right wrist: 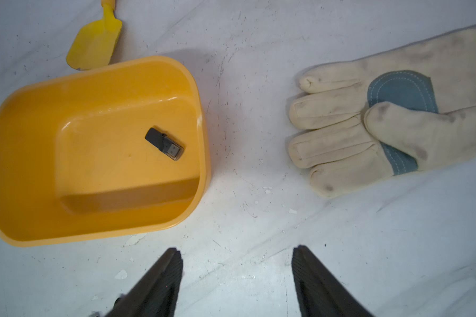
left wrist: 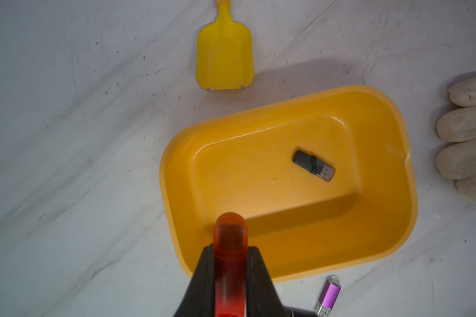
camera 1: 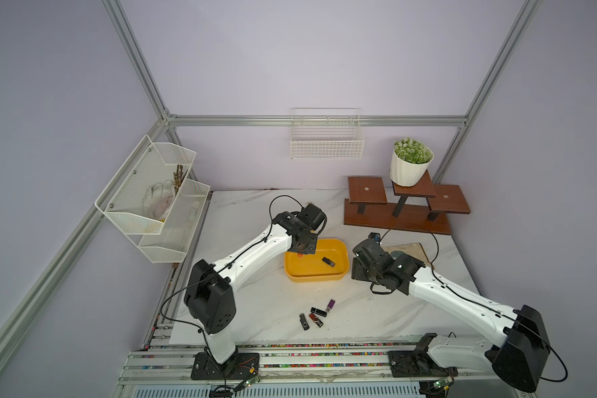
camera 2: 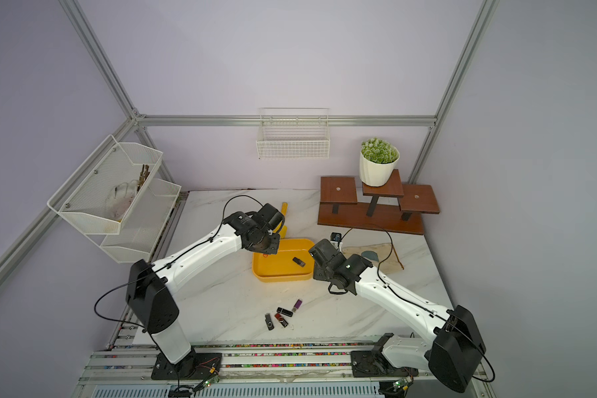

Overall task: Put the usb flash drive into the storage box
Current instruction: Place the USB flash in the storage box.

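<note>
The storage box [camera 1: 316, 277] is sitting near the middle of the marble table [camera 1: 255, 310]. A dark grey flash drive [camera 1: 328, 262] is lying flat on the box's floor, toward the right arm's side, its metal plug uncovered. The left gripper [left wrist: 230, 248] is clenching a translucent red flash drive [left wrist: 229, 227] between its jaws, holding it over the box's rim at the corner nearest the left arm. The right gripper [right wrist: 235, 249] is hovering with its jaws spread apart over bare table, between the box and a pale work glove [right wrist: 368, 123]. Four drives are lying loose in front of the box, apart from it: a purple drive [camera 1: 330, 304], a black capped drive [camera 1: 319, 312], a dark red drive [camera 1: 316, 319] and a black swivel drive [camera 1: 303, 321]. A yellow scoop [left wrist: 223, 59] is lying just behind the box. A tiered wire basket [camera 1: 128, 193] is holding a pale glove-like thing and brown twigs in its upper tier, and a white pot [camera 1: 405, 172] is holding a green plant.
</note>
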`<state>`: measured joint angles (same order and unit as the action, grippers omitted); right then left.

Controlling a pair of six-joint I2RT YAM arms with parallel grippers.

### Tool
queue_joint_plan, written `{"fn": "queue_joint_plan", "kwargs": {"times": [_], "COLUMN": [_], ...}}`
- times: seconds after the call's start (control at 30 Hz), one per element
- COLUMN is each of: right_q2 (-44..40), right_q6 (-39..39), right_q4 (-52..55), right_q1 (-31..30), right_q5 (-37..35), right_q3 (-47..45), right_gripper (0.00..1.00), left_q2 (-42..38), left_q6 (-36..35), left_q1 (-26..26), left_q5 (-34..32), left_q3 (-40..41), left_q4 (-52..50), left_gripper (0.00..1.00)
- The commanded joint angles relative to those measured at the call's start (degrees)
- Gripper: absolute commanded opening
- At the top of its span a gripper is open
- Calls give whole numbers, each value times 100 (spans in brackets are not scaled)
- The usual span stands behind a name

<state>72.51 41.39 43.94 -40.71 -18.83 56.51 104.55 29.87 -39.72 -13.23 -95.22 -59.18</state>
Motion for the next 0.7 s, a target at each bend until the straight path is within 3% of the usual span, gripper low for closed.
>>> {"fn": "queue_joint_plan", "kwargs": {"times": [0.0, 0.37, 0.67], "right_q2": [139, 176, 167], "right_q6": [-173, -419, -486], "right_q4": [259, 207, 192], "right_q1": [140, 576, 652], "right_q5": [-100, 79, 195], "right_q3": [156, 126, 27], "right_gripper": [69, 69, 69], "left_q2": [592, 1611, 1792], "left_q6": [-350, -175, 77], "left_q1": [9, 26, 15], "left_q5": [495, 1297, 1330], "left_q3": [-502, -662, -321], "left_q4": [39, 591, 889], "left_gripper": [0, 0, 0]}}
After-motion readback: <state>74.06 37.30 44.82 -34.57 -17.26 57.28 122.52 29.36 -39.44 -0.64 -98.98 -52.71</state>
